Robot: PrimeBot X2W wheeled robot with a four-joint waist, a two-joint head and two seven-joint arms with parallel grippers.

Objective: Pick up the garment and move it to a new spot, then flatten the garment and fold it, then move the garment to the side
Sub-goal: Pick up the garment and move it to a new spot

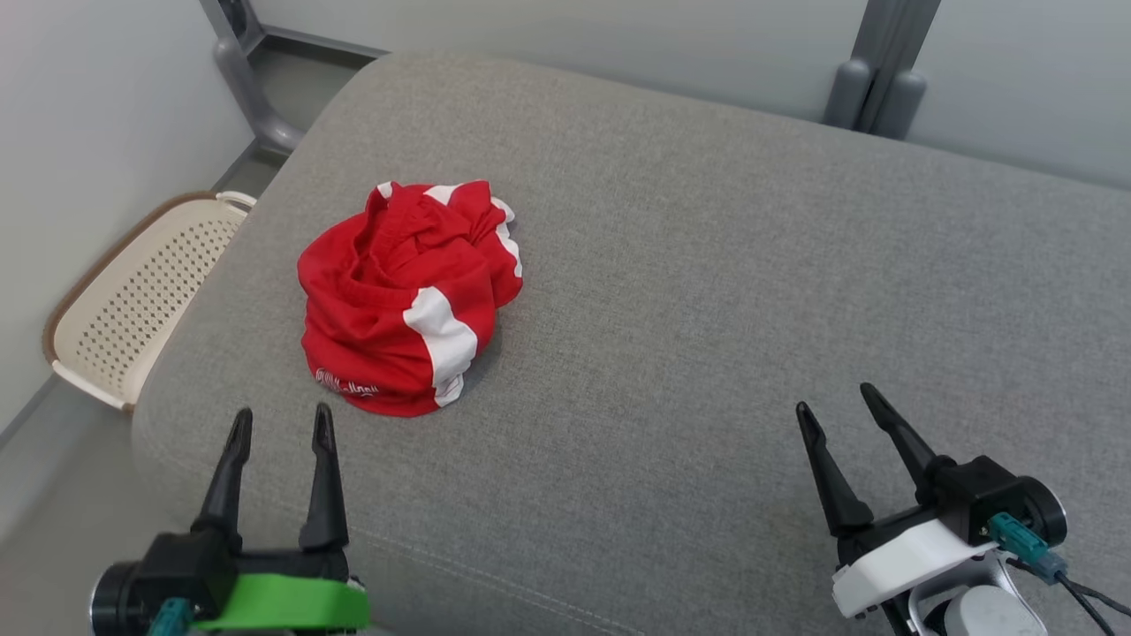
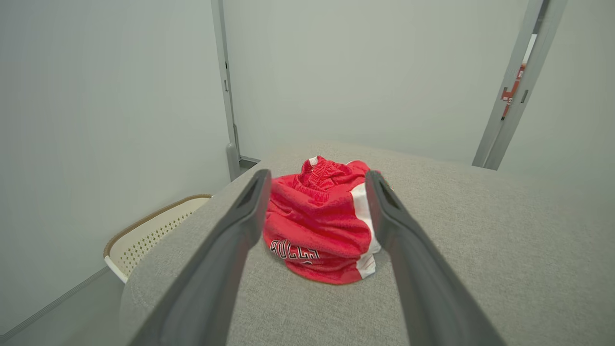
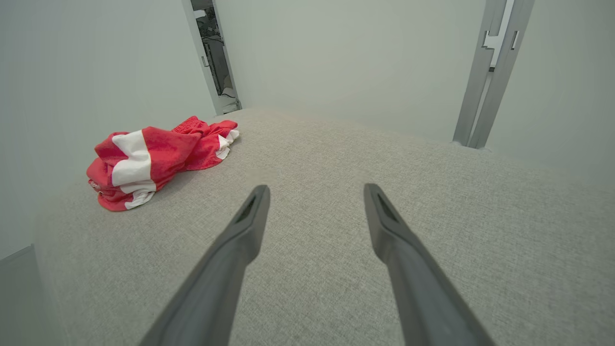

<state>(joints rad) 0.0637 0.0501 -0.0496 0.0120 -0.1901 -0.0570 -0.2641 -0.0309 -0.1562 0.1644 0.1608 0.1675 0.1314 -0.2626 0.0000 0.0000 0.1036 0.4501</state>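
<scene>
- Pale-walled room; broad grey woven-fabric cushion (image 1: 707, 309) as work surface.
- Crumpled red garment with white stripes (image 1: 411, 296): bunched on cushion's left part, untouched.
- Left gripper (image 1: 283, 413): fingers spread, empty, just short of garment.
- Right gripper (image 1: 835, 399): spread, empty, well apart from garment.
- Step, judged: first pickup, not begun; calls for left reach forward, pinch on a raised fold.
- Cream perforated plastic basket (image 1: 132, 300): on floor beside cushion, nothing seen inside.
</scene>
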